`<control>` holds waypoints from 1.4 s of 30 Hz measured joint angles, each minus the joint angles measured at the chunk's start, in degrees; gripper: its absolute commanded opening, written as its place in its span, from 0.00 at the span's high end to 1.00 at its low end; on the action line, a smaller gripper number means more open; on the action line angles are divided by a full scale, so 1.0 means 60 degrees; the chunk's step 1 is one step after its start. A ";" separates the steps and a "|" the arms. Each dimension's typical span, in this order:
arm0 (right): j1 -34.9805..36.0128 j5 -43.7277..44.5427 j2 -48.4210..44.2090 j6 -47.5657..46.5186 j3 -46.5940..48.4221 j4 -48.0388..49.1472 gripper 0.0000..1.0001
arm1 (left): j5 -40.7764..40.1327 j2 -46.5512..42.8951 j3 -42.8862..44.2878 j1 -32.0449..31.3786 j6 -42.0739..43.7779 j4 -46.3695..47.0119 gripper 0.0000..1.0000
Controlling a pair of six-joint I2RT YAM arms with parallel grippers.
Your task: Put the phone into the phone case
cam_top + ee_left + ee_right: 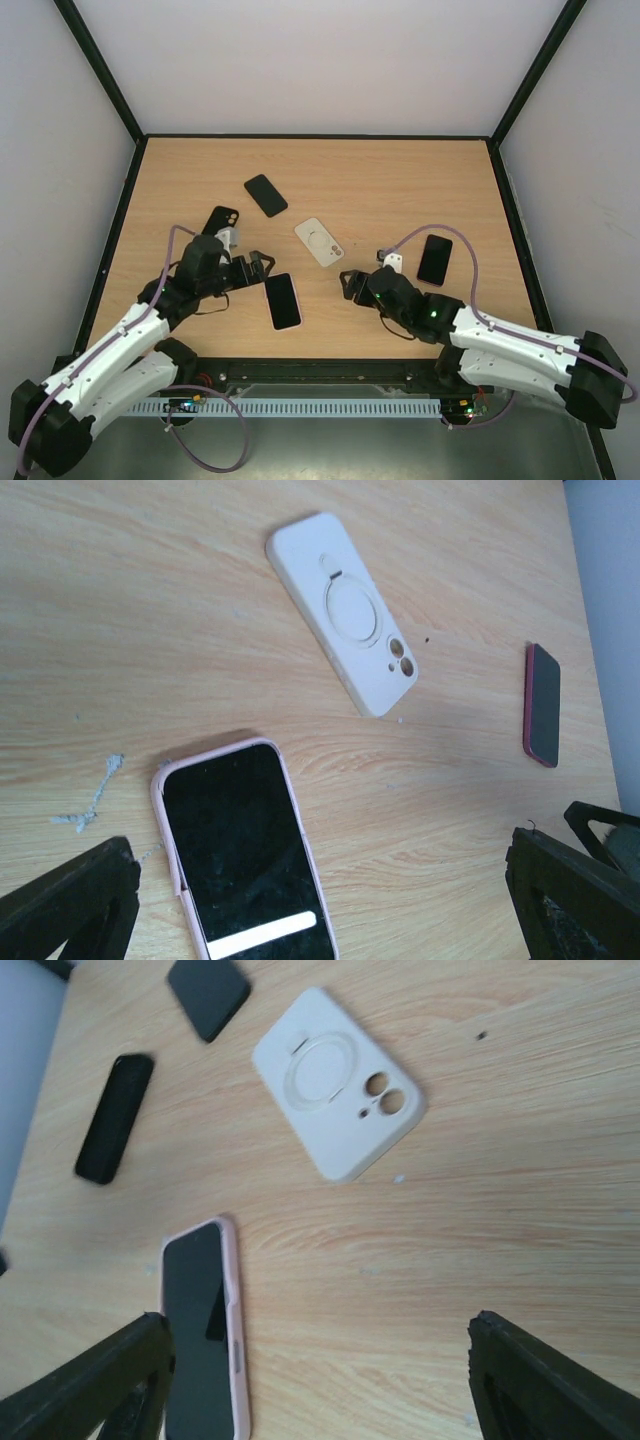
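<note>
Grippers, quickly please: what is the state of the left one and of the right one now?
Left gripper: open, holding nothing.
Right gripper: open, holding nothing.

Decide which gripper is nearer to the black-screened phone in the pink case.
Left. The left gripper is open right at the far end of the black-screened phone in the pink case. The right gripper, also open, is clearly farther away, off to the phone's right.
</note>
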 measured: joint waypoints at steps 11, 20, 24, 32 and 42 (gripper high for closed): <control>-0.1654 0.1366 0.2065 -0.0627 0.1348 -0.1687 0.24 | -0.0390 -0.0255 0.1330 0.0000 0.0557 -0.1494 0.01; -0.4350 0.1581 0.3537 -0.1198 0.1719 -0.2524 0.03 | -0.0517 -0.0627 0.1654 0.0015 0.0933 -0.1865 0.00; -0.5450 0.1676 0.4160 -0.1388 0.1883 -0.2597 0.02 | -0.0474 -0.0656 0.1654 0.0015 0.1013 -0.1912 0.01; -0.7231 0.1362 0.5268 -0.1938 0.1967 -0.2404 0.03 | -0.0423 -0.0652 0.1654 0.0015 0.1151 -0.1953 0.01; -0.7949 0.0958 0.5588 -0.2393 0.1963 -0.1851 0.02 | -0.0375 -0.0656 0.1654 0.0015 0.1158 -0.1953 0.01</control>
